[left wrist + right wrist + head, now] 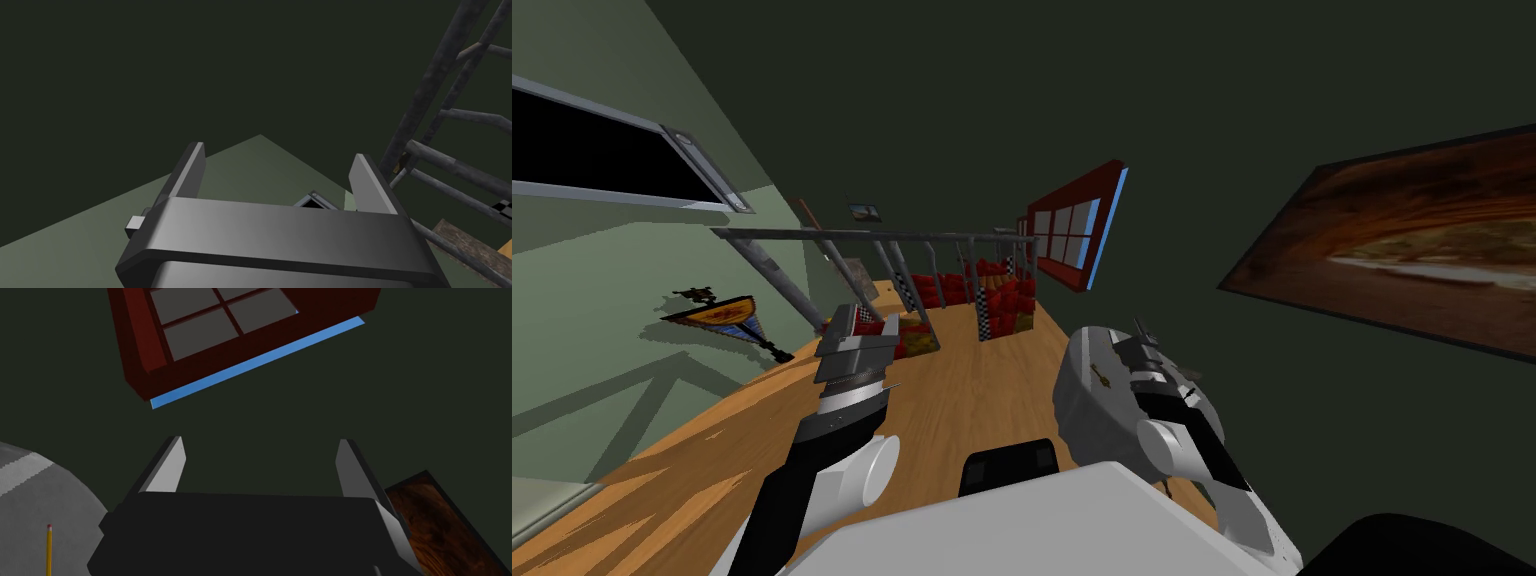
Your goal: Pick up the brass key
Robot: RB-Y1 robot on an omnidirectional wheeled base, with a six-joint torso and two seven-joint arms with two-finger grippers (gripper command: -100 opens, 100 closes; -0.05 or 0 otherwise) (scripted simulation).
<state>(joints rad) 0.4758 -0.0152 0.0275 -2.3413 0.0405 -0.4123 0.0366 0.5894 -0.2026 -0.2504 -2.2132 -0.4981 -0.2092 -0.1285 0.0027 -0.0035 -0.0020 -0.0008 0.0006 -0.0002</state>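
Left gripper (277, 152) hangs released above the wooden floor (962, 400), fingers spread. To its right, a grey table (1077, 415) carries a small gold sliver, probably the brass key (1103, 377), though a pencil (49, 548) lies there too. Right gripper (260, 439), spread and empty, hovers just beside it. This looks like the approach step; next it must tip down over the key.

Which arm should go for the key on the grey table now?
Right. The right gripper is open and right beside the grey round table where the small brass key lies. The left gripper, also open, is off to the other side by the metal rack.
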